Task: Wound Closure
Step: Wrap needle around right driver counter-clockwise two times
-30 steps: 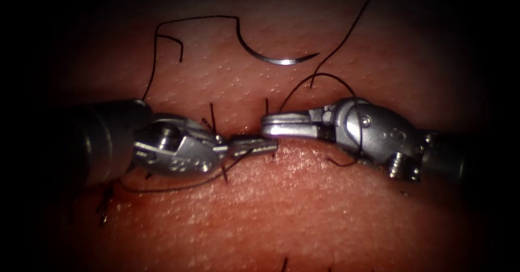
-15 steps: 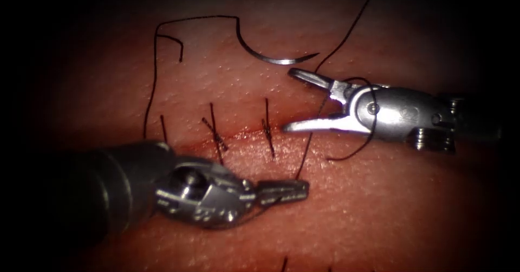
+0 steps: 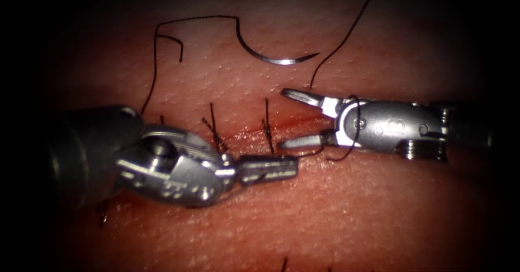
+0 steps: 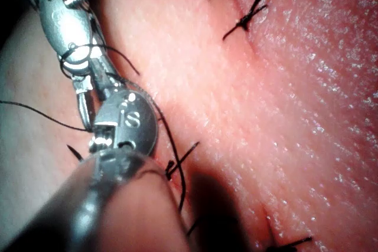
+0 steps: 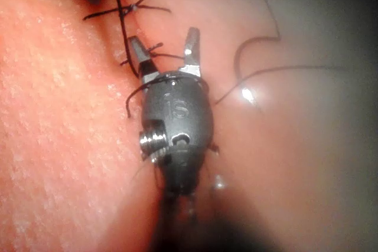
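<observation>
- Red fluid (image 3: 297,121) lies along the cut (image 3: 244,135), darkest toward its right end.
- Three finished stitches (image 3: 214,130) cross the cut side by side, their short cut ends reaching to the far and near sides.
- Short dark thread stubs (image 3: 284,262) stand at the near edge.

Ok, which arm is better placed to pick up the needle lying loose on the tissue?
Probably the right. The right tool is open and holds nothing, with one jaw close to the point of the needle. The left tool is shut on the thread and sits farther away.
</observation>
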### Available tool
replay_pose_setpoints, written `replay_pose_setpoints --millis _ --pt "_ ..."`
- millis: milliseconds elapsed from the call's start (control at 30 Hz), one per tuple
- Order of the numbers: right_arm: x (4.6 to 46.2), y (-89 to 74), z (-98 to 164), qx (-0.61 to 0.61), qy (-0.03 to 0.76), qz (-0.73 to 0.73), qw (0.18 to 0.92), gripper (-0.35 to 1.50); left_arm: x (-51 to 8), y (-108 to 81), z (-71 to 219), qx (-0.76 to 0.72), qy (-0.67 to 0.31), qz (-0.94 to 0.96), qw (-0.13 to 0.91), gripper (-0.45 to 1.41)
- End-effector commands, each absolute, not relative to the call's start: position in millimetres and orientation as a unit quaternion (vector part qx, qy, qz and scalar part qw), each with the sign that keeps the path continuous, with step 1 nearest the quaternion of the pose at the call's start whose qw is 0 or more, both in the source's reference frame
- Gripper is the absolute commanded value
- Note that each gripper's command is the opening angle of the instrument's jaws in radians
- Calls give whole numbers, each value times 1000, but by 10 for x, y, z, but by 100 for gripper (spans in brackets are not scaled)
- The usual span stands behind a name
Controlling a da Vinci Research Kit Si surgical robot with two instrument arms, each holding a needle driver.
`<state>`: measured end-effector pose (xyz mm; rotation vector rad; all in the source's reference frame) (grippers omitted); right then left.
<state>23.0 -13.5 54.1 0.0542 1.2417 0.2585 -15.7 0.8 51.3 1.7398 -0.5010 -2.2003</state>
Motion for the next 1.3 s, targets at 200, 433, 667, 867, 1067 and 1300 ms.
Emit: replay_pose_setpoints --millis 200,433,667,867,1067,1300 --pt "245 -154 559 113 598 77 790 27 -170 44 524 611 -166 -762 137 -45" --pt "240 -148 556 147 653 77 739 36 -184 76 568 609 -145 -764 157 -45" --pt "234 -138 548 180 754 108 622 39 -181 65 629 611 -107 -767 161 -45" --pt "231 -131 545 212 805 144 535 41 -166 56 638 616 -99 -764 162 -45" --pt "227 -119 543 194 810 193 519 59 -158 43 640 607 -103 -770 167 -45" --pt "212 -107 549 123 767 289 560 96 -161 20 646 595 -107 -778 170 -45"
